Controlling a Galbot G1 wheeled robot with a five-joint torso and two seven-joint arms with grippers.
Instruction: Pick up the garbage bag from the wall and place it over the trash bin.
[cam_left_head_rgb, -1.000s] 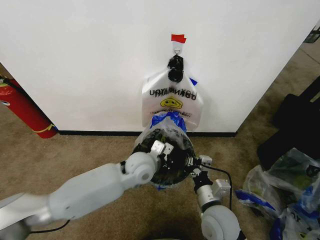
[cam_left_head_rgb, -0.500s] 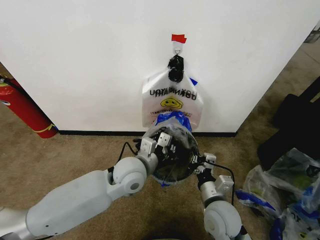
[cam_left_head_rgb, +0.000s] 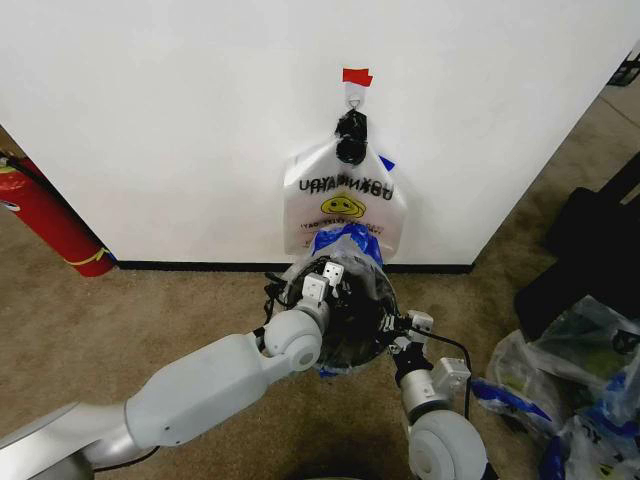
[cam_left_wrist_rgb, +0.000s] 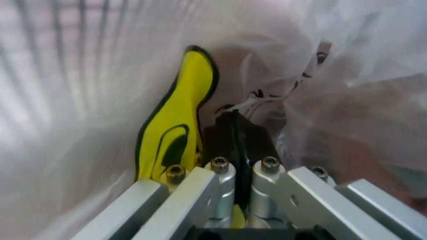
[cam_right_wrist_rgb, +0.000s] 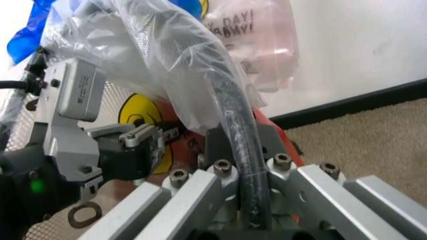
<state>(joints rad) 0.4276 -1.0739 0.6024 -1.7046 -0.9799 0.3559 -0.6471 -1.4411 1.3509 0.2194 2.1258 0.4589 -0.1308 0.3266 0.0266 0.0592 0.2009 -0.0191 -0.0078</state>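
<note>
At the far left of the head view a red fire extinguisher (cam_left_head_rgb: 48, 222) stands on the tan carpet beside the left edge of the white wall (cam_left_head_rgb: 180, 130). The left arm runs from the lower left corner up toward frame centre, where the left hand (cam_left_head_rgb: 322, 285) reaches into the trash bin (cam_left_head_rgb: 345, 335). In the left wrist view its fingers (cam_left_wrist_rgb: 233, 150) are pressed together on a fold of the translucent garbage bag (cam_left_wrist_rgb: 333, 90), beside a yellow printed shape (cam_left_wrist_rgb: 175, 120).

At centre, the garbage bag (cam_left_head_rgb: 345, 262), with blue edges, is draped over the black mesh bin, which stands on the carpet just in front of the baseboard. Above it, a whitish smiley-face bag (cam_left_head_rgb: 343, 205) hangs from a metal hook (cam_left_head_rgb: 354, 96) under red tape (cam_left_head_rgb: 356, 76).

Just right of the bin, the right hand (cam_left_head_rgb: 392, 330) meets the rim. In the right wrist view its fingers (cam_right_wrist_rgb: 217, 150) are clamped on the black rim (cam_right_wrist_rgb: 237, 130) with plastic over it.

At the lower right lies a heap of stuffed clear-and-blue bags (cam_left_head_rgb: 570, 380).
</note>
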